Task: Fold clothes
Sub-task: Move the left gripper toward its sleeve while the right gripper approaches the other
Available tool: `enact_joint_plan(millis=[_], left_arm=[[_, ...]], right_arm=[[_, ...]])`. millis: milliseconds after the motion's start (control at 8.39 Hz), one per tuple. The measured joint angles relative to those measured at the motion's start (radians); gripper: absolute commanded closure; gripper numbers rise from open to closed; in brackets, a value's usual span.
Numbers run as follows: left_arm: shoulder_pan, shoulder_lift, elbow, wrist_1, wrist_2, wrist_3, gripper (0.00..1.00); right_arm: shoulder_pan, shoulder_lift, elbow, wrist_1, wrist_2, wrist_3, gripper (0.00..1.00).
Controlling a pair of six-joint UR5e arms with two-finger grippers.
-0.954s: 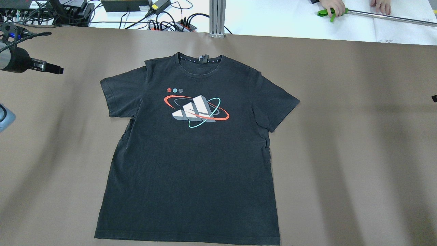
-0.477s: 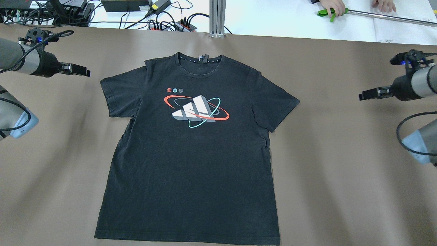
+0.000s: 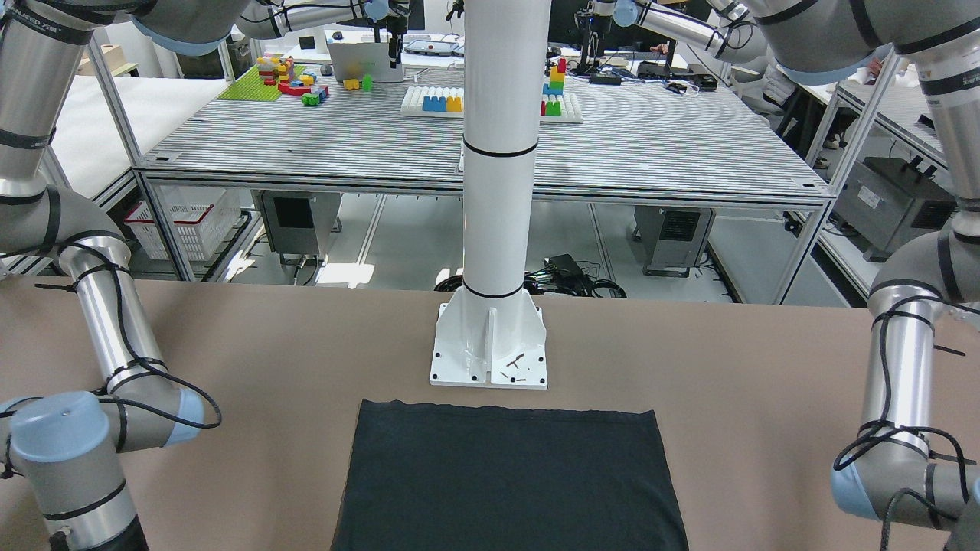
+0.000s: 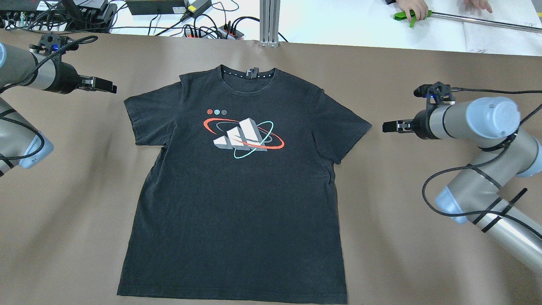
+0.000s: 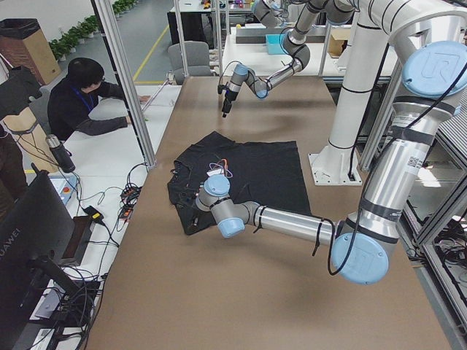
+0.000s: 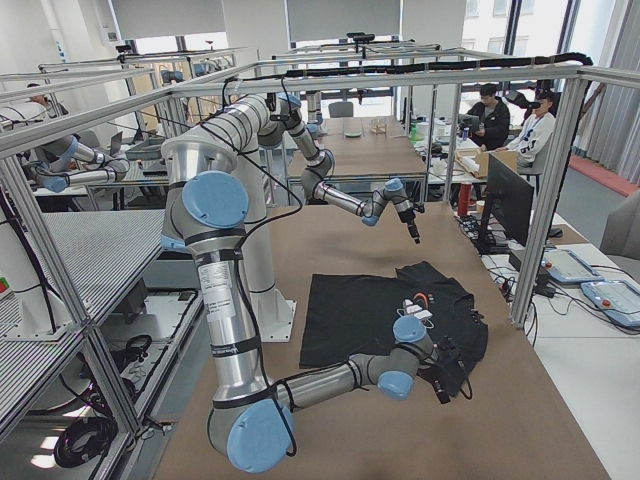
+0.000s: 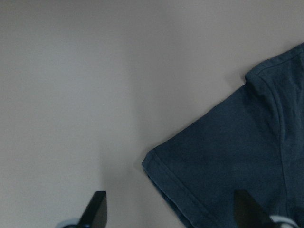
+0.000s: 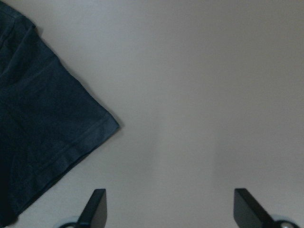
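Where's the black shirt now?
The black fabric T-shirt with a white logo lies flat on the brown table in the overhead view, between the left gripper and right gripper.

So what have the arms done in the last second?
Both grippers moved inward toward the sleeves of the shirt: the left gripper a little, the right gripper in from off the edge. Both are open and took hold of nothing. The shirt stayed flat.

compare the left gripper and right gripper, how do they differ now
Overhead, the left gripper sits beyond the view-left sleeve, nearer the far edge; the right gripper is level with the tip of the view-right sleeve. In the wrist views, cloth fills much of the left gripper's gap; the right gripper's gap shows mostly bare table. Both are open, empty and off the black t-shirt.
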Motion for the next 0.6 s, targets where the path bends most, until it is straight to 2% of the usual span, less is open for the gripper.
enact_joint_plan(millis=[238, 596], left_arm=[[0.0, -0.002, 0.004, 0.0, 0.001, 0.002, 0.06], [0.0, -0.013, 0.007, 0.003, 0.006, 0.005, 0.06]], right_arm=[[-0.041, 0.065, -0.076, 0.009, -0.087, 0.024, 0.06], [-0.071, 0.128, -0.164, 0.026, -0.142, 0.027, 0.06]])
